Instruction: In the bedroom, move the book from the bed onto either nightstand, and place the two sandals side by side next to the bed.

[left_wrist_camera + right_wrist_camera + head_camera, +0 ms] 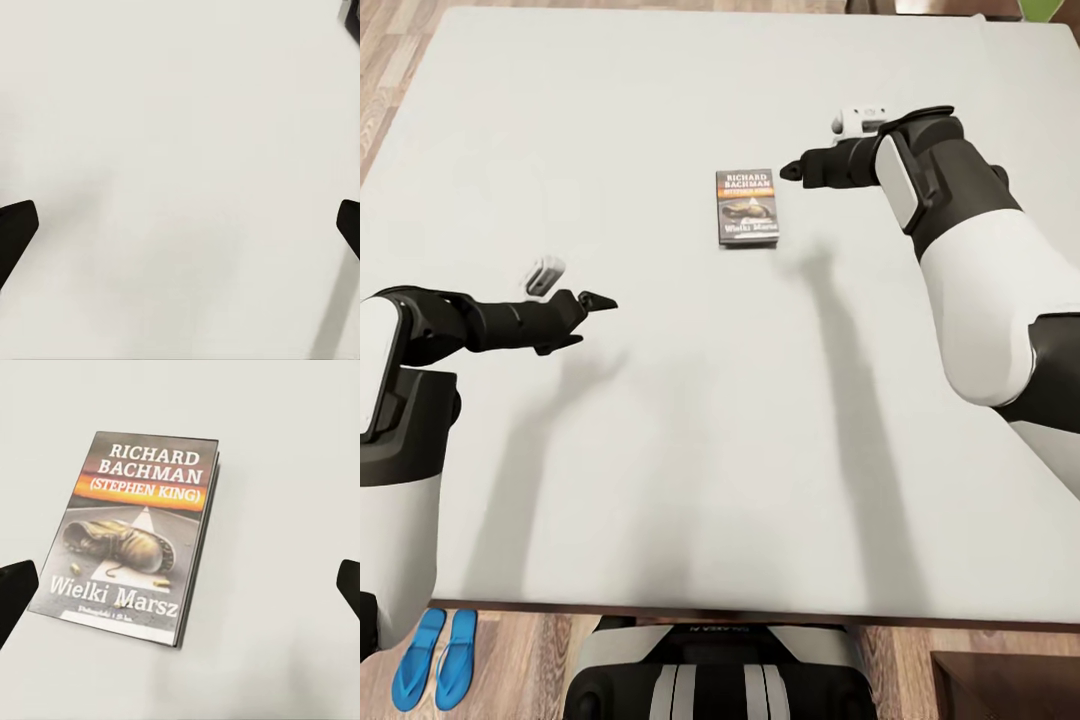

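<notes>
On the pale mattress of the bed (660, 450), the book (747, 207) lies flat and face up, a little beyond the middle and well clear of every edge. We reach toward it with our right end effector (792, 171), which hovers just beside the book's upper right corner; the right wrist view shows its two fingertips (16, 592) spread wide, holding nothing, with the cover (135, 536) between them. Our left end effector (592, 305) hangs over bare mattress, well apart from the book, likewise spread and empty. We judge the paperback light, thin and fairly stiff, its glossy cover likely slippery, and lying flush it offers little to pinch. The long edges look the best hold. Its long axis runs away from us toward the far side of the bed, title at the near end. The two blue sandals (435, 658) lie side by side on the floor at the near left corner.
</notes>
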